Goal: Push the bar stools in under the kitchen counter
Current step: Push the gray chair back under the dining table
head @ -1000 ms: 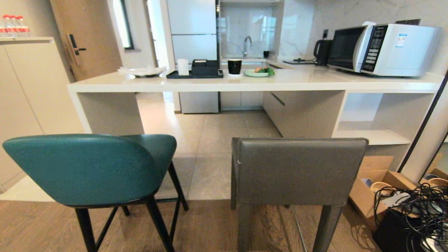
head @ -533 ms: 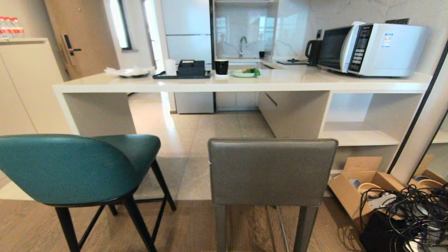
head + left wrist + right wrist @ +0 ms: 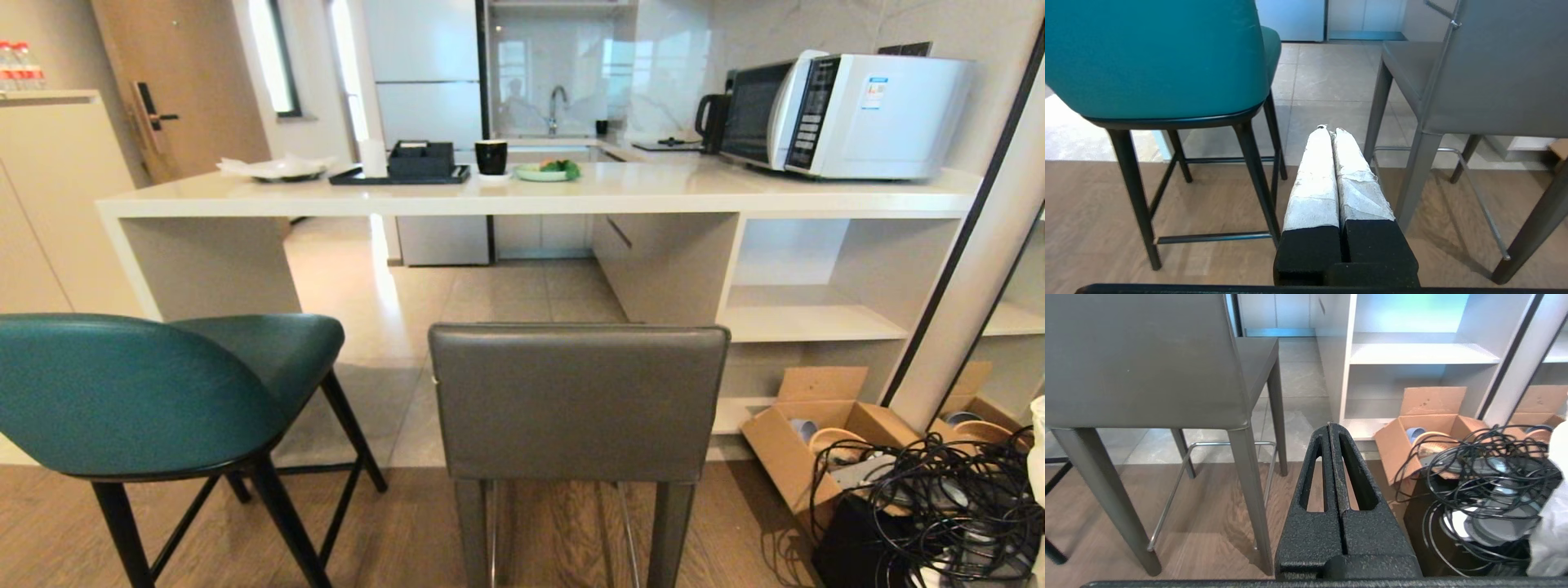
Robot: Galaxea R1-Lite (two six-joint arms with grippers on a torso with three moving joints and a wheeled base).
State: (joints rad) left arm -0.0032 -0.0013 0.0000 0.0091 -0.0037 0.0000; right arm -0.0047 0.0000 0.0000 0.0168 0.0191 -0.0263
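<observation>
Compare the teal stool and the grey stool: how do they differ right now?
The teal stool has a rounded back; the grey stool has a flat, boxy one. The teal stool stands on thin black legs with dark crossbars; the grey stool has thicker grey legs and a metal footrest. The teal stool is on the left, the grey stool centred. Both stand short of the kitchen counter, not pushed under.

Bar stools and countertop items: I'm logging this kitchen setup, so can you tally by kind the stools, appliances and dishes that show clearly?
Bar stools: 2, the teal stool and the dark-grey stool
Microwave: 1
Kettle: 1
Black cup: 1
Green plate: 1
Black tray: 1
Total: 7
</observation>
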